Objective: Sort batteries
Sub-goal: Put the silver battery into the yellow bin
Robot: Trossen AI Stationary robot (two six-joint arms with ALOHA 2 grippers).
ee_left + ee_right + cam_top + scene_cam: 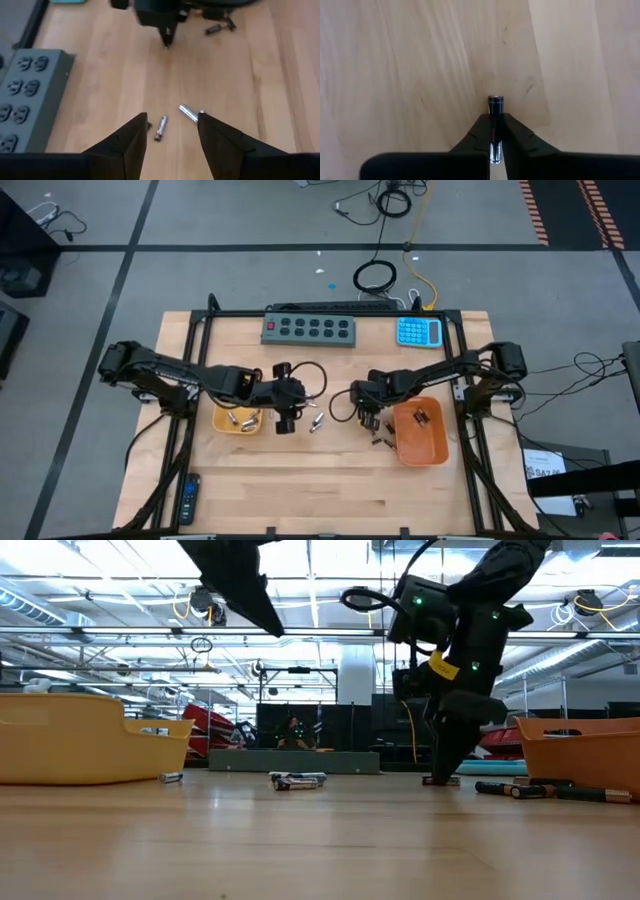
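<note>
While several batteries already lie in the yellow tray (238, 423) on the left and the orange tray (420, 435) on the right, sorting looks only partly done: a few silver cells (188, 113) rest loose mid-table and a few dark cells (525, 790) lie just beside the orange tray. The right gripper (495, 131) is clamped on a slim dark battery (495, 107) with a bright metal cap, low over the pale wood. The left gripper (170, 131) hangs parted and empty above the smooth silver cylinders.
</note>
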